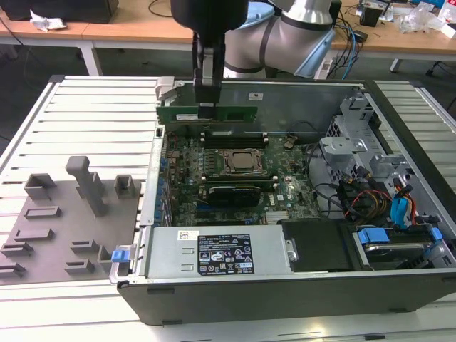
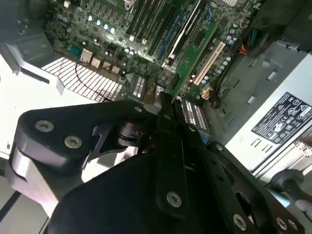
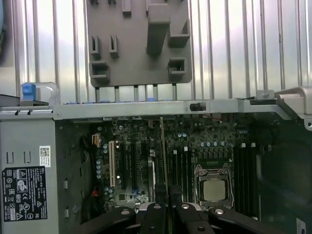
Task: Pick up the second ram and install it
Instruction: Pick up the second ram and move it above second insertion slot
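- Your pincer [image 1: 206,110] is clenched on the second ram [image 1: 239,114] near mid-length, above the motherboard [image 1: 285,187], at the case's far side.
- Expect a light, stiff, thin, fragile stick: pinch the flat faces and spare the contacts.
- It's probably not seated yet; slot contact is unclear.

In the exterior view the motherboard [image 1: 285,192] lies in the open case [image 1: 285,299], with the CPU socket [image 1: 242,162] near its middle. From the socket: power supply [image 1: 214,253] at 6 o'clock, drive cage [image 1: 399,206] at 3, tray [image 1: 60,228] outside the case at 8, and the second ram [image 1: 239,115], clamped in the gripper [image 1: 206,110], raised at 12
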